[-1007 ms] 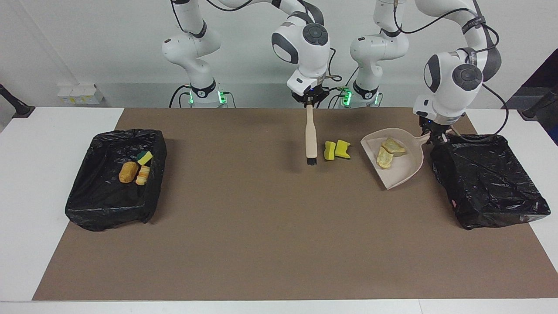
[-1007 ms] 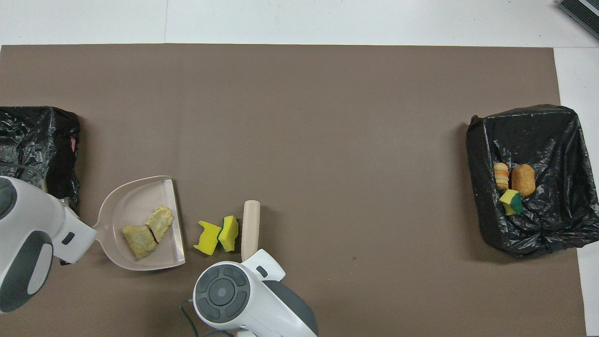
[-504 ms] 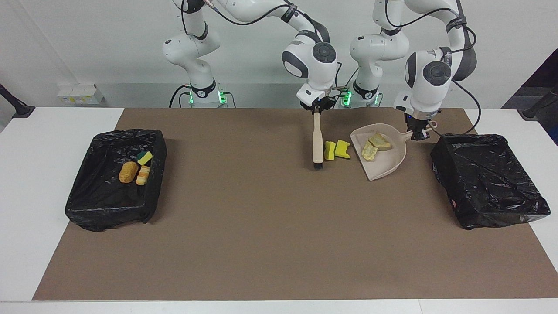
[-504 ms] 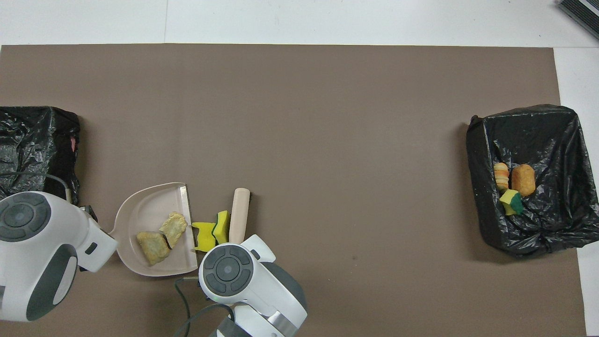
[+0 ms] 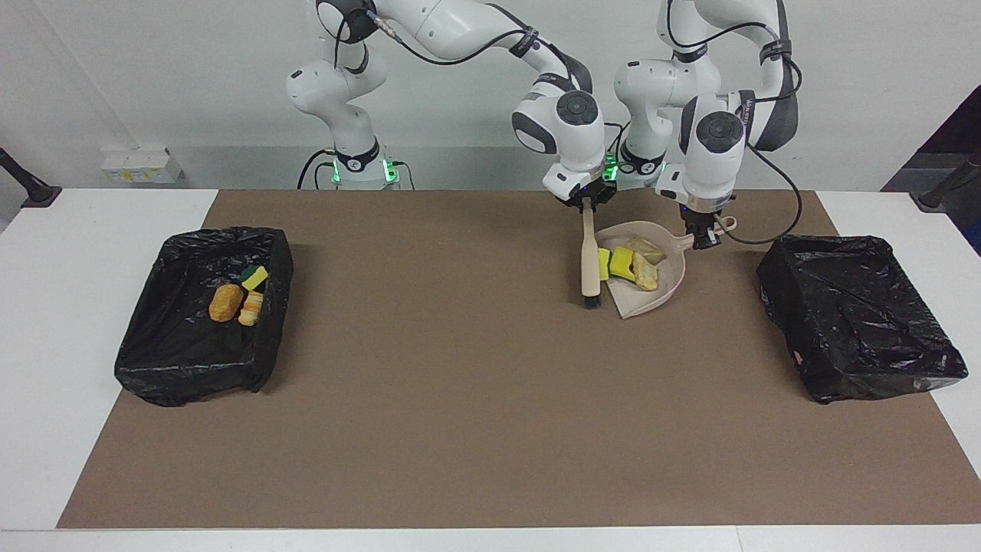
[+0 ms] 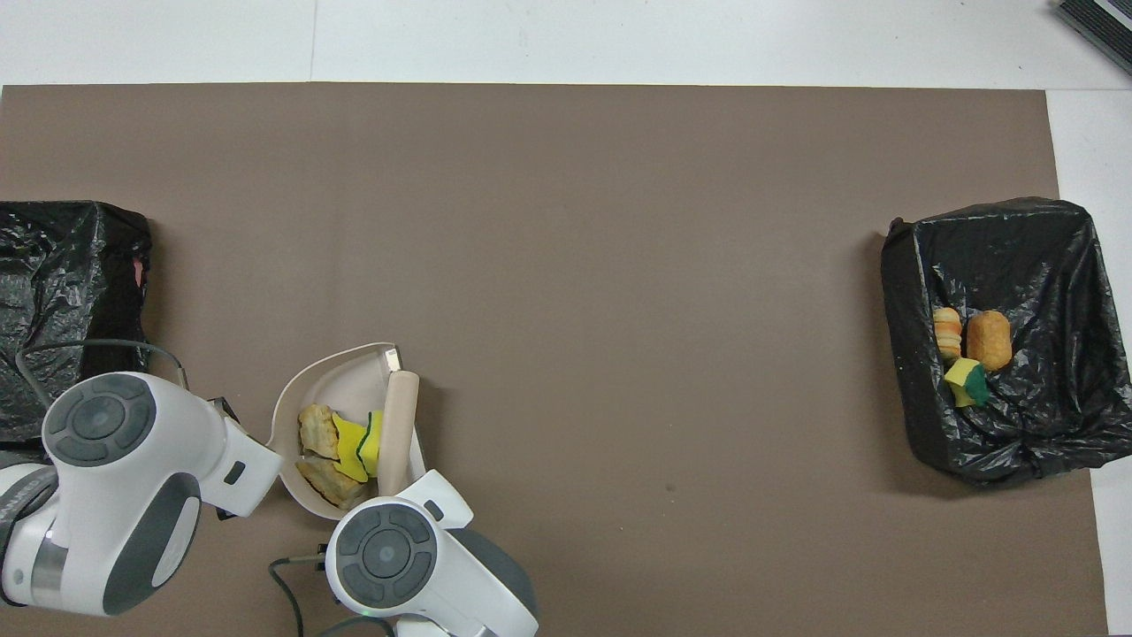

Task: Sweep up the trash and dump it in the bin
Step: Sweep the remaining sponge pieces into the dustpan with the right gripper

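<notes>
Presently, from the facing view, the right gripper (image 5: 586,201) is clamped on the top end of a beige brush (image 5: 588,261), which hangs nearly upright with its dark bristles on the brown mat (image 5: 460,399). The brush stands at the open lip of the beige dustpan (image 5: 651,295). The left gripper (image 5: 701,239) pinches the dustpan's handle, and the pan sits tilted with its mouth toward the brush. Inside the pan lie the yellow sponge pieces (image 5: 618,264), against the brush, and the tan bread lumps (image 5: 644,261) deeper in, toward the handle. A black-lined bin (image 5: 858,314) at the left arm's end of the table shows no contents from this angle. A second black-lined bin (image 5: 191,337) at the right arm's end holds an orange bread lump, a striped lump and a yellow-green sponge chunk, recorded together as binned scraps (image 5: 239,297).

From the overhead view, both grippers are hidden beneath their wrist housings. The brush (image 6: 396,429) lies across the dustpan (image 6: 327,385) mouth. The sponge pieces (image 6: 358,442) sit directly beside the brush; the bread lumps (image 6: 317,432) rest next to them within the pan. The binned scraps (image 6: 968,354) lie in the bin (image 6: 1044,265) at the right arm's end. The other bin (image 6: 62,265) is partly cut off at the frame edge.
</notes>
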You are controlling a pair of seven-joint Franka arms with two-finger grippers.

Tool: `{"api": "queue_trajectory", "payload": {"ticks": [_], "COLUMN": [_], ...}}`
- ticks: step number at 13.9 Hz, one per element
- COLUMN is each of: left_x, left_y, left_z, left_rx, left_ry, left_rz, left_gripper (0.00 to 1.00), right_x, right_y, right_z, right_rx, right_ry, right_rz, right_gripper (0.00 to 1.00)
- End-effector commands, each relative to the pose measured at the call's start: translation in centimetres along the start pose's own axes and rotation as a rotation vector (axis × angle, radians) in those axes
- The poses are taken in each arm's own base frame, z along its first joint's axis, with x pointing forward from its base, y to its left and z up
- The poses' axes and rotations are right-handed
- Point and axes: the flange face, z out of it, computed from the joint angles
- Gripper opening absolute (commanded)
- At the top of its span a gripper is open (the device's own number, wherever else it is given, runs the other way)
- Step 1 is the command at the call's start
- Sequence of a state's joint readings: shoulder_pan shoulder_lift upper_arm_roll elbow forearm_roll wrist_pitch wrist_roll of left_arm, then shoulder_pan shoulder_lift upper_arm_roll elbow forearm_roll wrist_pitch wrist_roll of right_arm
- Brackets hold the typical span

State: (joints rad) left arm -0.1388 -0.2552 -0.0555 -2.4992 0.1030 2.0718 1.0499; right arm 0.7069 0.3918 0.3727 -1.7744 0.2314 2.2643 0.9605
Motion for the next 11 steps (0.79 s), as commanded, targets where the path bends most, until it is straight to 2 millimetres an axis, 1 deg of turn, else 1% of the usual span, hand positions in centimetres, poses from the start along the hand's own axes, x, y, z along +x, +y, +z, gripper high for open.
{"api": "queue_trajectory", "payload": {"ticks": [1, 2, 4, 5, 6, 7, 8, 10, 11], "left_x": [0.0, 0.1, 0.0, -0.2, -0.7, -1.0, -1.3, -2.3, -2.5], "left_y": [-0.4, -0.5, -0.6, -0.8, -1.0, -1.3, -1.7, -2.2, -2.4], "left_z": [0.2, 0.3, 0.2, 0.2, 0.3, 0.4, -0.1, -0.3, -0.5], "left_rx": [0.017, 0.015, 0.015, 0.015, 0.013, 0.005, 0.004, -0.01, -0.011], "left_ry": [0.087, 0.087, 0.089, 0.092, 0.095, 0.106, 0.129, 0.166, 0.175], "left_rz": [-0.051, -0.051, -0.054, -0.061, -0.073, -0.086, -0.091, -0.113, -0.119], "left_gripper": [0.0, 0.0, 0.0, 0.0, 0.0, 0.0, 0.0, 0.0, 0.0], "right_x": [-0.5, -0.4, -0.7, -0.8, -0.2, -0.1, -0.1, 0.2, 0.3], "right_y": [-1.2, -0.9, -0.3, -0.1, 0.1, 0.2, 0.4, 1.2, 1.6], "right_z": [-0.2, -0.2, 0.2, -0.2, -1.2, -1.8, -2.1, -2.4, -3.1], "right_rx": [0.021, -0.012, -0.113, -0.128, -0.122, -0.121, -0.134, -0.196, -0.223], "right_ry": [0.01, 0.024, 0.07, 0.074, 0.087, 0.094, 0.091, 0.11, 0.125], "right_rz": [0.001, -0.031, -0.094, -0.098, -0.088, -0.087, -0.084, -0.098, -0.097], "right_gripper": [0.0, 0.0, 0.0, 0.0, 0.0, 0.0, 0.0, 0.0, 0.0]}}
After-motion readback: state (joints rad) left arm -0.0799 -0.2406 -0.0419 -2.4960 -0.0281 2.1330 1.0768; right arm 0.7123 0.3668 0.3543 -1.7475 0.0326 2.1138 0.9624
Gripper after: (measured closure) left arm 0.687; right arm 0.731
